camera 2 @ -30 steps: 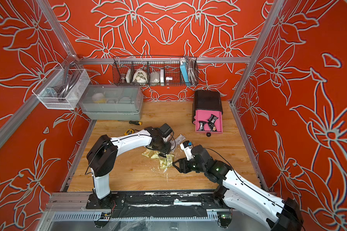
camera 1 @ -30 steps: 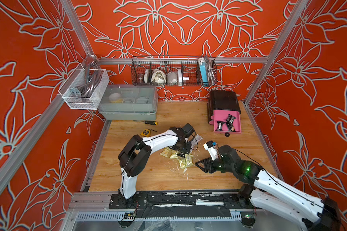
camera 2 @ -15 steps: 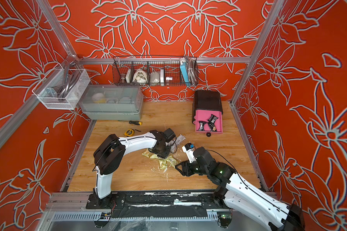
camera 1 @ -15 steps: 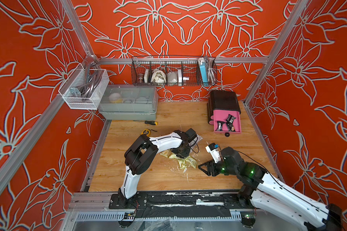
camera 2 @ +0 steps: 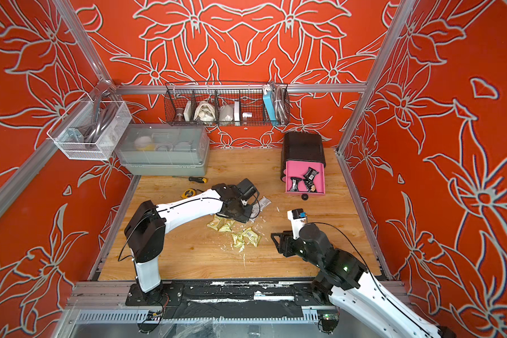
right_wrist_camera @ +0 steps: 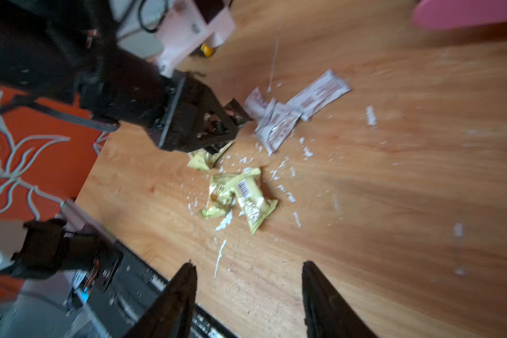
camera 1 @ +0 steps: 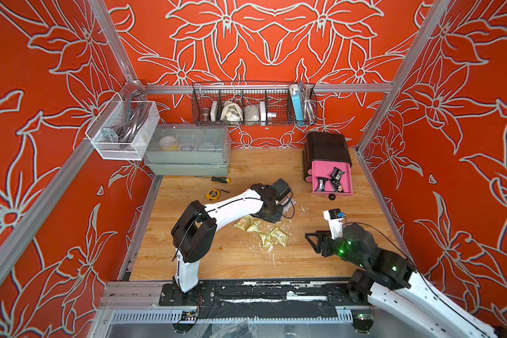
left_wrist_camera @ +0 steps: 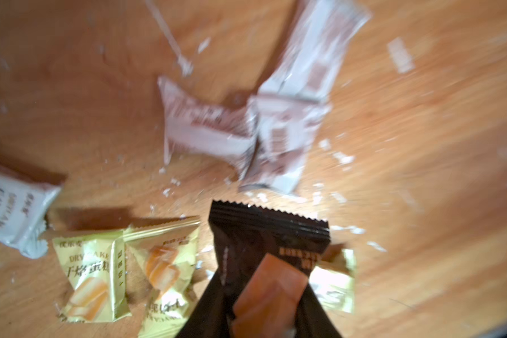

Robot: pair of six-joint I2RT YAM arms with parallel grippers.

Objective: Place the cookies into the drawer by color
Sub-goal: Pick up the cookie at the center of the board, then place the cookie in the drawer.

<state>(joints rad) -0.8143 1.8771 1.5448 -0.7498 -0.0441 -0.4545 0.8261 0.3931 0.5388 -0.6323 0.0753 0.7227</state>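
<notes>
black packet [left_wrist_camera: 268,234]: we judge it light, crinkly, crushable; hold the seam
left pincer [right_wrist_camera: 226,125]: clamped on it
right pincer [right_wrist_camera: 248,264]: apart

The left pincer [right_wrist_camera: 234,121] has clamped onto a black cookie packet [left_wrist_camera: 264,234] (right arm [camera 1: 360,248] drew back)

Left arm [camera 1: 231,206] goes up from its base, folds sharply at the elbow, and the white forearm reaches forward and inward with the wrist bent down. Left gripper [right_wrist_camera: 226,131] sits low, tips pointing down, jaws clamped on a black packet [left_wrist_camera: 264,243]. Right arm [camera 1: 392,281] comes in from the near right corner, leaning low and forward. Right gripper [camera 1: 311,242] is roughly level, aimed inward toward the left one, fingers [right_wrist_camera: 185,286] spread with nothing between them. The two grippers are near each other but not touching.
</notes>
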